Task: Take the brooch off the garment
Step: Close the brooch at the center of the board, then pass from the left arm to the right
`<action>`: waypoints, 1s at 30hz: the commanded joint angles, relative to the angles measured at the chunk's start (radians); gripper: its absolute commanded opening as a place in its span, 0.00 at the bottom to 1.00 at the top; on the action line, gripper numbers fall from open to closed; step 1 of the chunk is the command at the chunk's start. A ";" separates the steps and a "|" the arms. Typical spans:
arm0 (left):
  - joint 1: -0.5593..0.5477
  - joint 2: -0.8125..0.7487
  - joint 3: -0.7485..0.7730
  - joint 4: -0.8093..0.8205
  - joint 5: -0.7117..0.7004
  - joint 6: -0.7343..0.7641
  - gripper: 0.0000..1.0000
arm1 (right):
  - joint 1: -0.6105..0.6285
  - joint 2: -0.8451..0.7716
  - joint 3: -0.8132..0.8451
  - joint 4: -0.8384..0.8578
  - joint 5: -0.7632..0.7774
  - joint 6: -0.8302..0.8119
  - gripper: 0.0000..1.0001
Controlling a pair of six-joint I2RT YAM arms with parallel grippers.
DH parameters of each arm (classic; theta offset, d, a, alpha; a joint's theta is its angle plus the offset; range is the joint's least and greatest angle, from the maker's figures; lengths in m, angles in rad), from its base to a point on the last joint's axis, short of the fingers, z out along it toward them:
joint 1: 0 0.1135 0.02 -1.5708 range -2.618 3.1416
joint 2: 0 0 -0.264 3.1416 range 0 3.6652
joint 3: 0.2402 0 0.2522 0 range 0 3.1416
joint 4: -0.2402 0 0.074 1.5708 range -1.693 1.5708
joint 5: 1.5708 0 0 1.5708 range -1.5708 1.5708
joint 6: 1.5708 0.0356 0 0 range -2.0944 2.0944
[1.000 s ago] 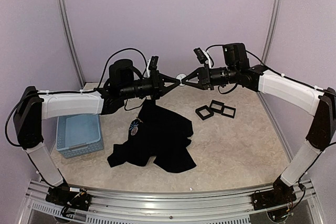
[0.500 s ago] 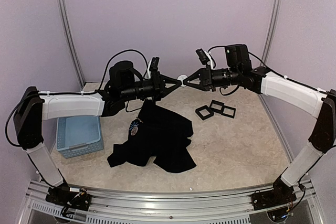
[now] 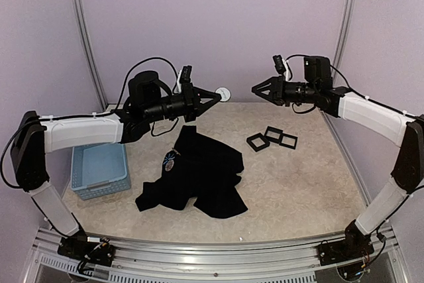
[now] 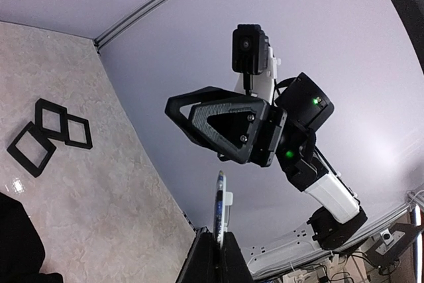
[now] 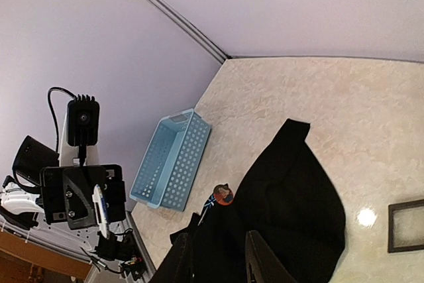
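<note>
The black garment [image 3: 202,175] lies crumpled on the table, with a small round coloured mark [image 3: 171,159] at its neck; it also shows in the right wrist view [image 5: 291,190]. My left gripper [image 3: 217,95] is raised above the garment's far end and shut on the brooch [image 3: 225,93], a thin white disc with a blue face, seen edge-on in the left wrist view [image 4: 220,197]. My right gripper [image 3: 254,89] is open and empty in the air, a short gap to the right of the brooch. Its fingers [image 5: 258,256] frame the garment far below.
A light-blue basket [image 3: 99,170] stands left of the garment, also seen in the right wrist view [image 5: 172,160]. Three black square frames [image 3: 271,138] lie on the table at the right of the garment, below the right arm. Purple walls close in the back and sides.
Both grippers' tips met at the brooch before. The right gripper has drawn back to the right, away from it. The left gripper keeps the brooch and has risen slightly.
</note>
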 commanded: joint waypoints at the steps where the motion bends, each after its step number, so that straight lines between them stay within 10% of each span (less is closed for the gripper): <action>1: -0.006 -0.017 0.046 -0.024 0.026 0.019 0.00 | 0.009 -0.038 -0.022 0.129 -0.081 -0.008 0.37; 12: -0.004 0.003 0.087 -0.048 0.047 0.032 0.00 | 0.009 -0.004 0.029 0.156 -0.332 0.010 0.57; 30: -0.009 0.091 0.203 -0.106 0.132 0.031 0.00 | 0.031 0.069 0.065 0.260 -0.453 0.148 0.33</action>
